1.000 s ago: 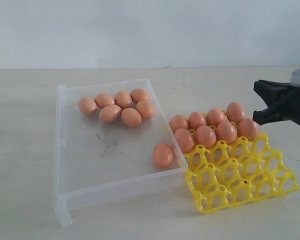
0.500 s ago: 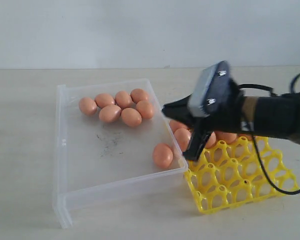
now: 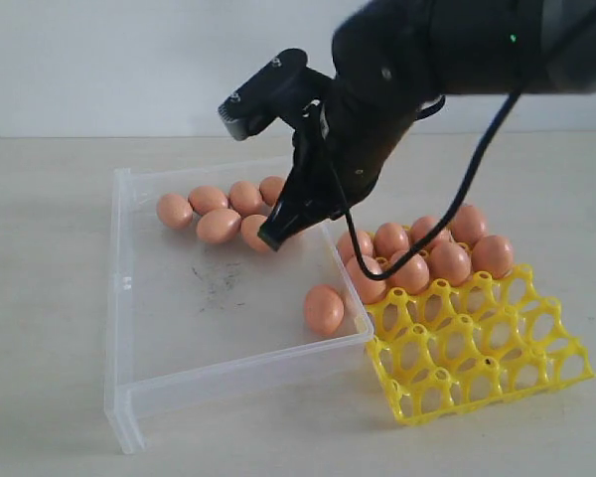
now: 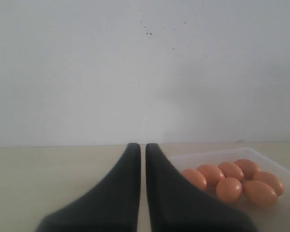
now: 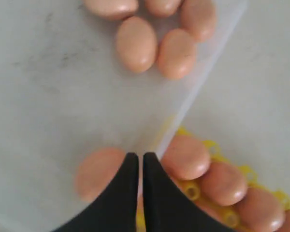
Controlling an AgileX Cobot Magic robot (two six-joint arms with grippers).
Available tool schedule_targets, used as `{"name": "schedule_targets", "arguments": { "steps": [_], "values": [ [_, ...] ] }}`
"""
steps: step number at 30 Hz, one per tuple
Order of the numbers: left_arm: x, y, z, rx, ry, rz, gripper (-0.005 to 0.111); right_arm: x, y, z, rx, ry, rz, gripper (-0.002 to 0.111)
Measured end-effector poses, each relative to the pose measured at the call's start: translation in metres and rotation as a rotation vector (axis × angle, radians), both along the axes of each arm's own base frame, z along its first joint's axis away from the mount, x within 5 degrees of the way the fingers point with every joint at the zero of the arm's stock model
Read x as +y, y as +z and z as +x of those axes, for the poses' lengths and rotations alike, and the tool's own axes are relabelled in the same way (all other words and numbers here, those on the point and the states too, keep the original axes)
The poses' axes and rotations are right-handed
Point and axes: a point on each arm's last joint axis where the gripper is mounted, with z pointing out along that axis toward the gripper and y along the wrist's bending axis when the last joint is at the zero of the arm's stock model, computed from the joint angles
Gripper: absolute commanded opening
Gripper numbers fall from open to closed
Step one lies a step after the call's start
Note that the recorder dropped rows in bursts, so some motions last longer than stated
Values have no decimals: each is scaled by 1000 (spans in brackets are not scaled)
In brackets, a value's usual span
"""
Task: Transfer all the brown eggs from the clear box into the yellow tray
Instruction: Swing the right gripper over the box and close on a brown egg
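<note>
The right fingers [image 3: 271,237] are pressed together and empty, poised over the far cluster of brown eggs [image 3: 219,214] in the clear box [image 3: 119,298]. Lowered like this (no gap to straddle a shell), they could jab or scatter the eggs. The left fingers [image 4: 137,150], also closed on nothing, sit outside the exterior view, and the yellow tray [image 3: 477,370], its far rows filled, lies just right of the box.

At the centre of the exterior view we see some brown eggs [image 3: 219,226] partly hidden behind the right arm [image 3: 377,109]; the right wrist view's edge crops others.
</note>
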Motion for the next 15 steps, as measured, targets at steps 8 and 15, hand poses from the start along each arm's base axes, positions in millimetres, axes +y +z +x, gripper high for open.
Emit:
{"name": "schedule_targets", "arguments": {
  "steps": [8,15],
  "values": [
    [0,0,0,0,0,0,4,20,-4,-4,350,175,-11,2],
    [0,0,0,0,0,0,4,22,-18,10,311,70,-18,48]
  ]
}}
